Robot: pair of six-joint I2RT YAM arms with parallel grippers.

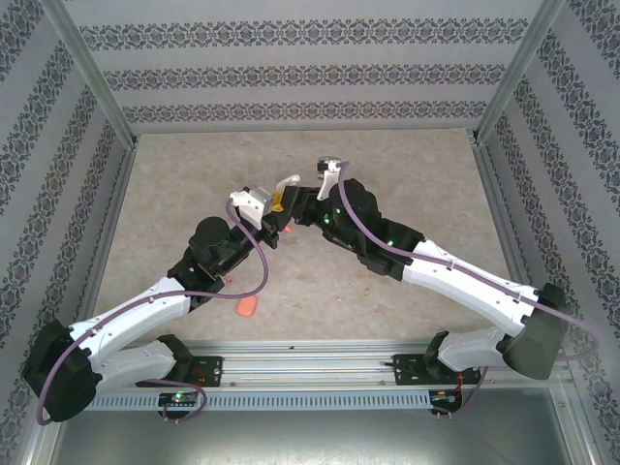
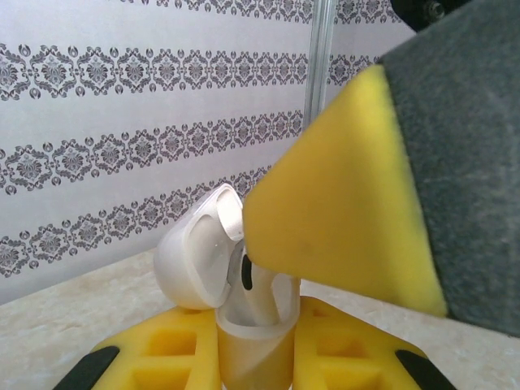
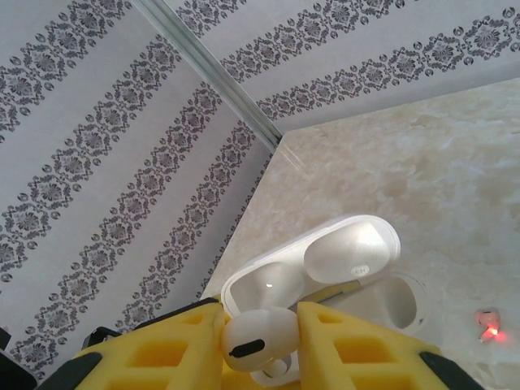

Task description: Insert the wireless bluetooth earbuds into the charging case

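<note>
Left hand (image 2: pixel 254 337) closed on case (image 2: pixel 197 258), yellow foam pads (image 2: pixel 175 349) pinching its base. Glossy white pebble shell, lid flipped open toward 10 o'clock. Right hand (image 3: pixel 258 321) part open around white earbud (image 3: pixel 253 340): smooth rounded bulb, at the open case mouth. Salmon lump (image 1: pixel 248 307) on bench (image 1: pixel 407 174), 6 o'clock of both hands. Bench beige, marbled, matte. Walls (image 1: pixel 291 77) white with grey damask bands, aluminium corner posts.

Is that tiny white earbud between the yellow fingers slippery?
Probably: the small glossy white plastic earbud looks smooth and rounded, so the right gripper's soft yellow foam pads will likely help grip it. It seems light and would probably roll if dropped.
</note>
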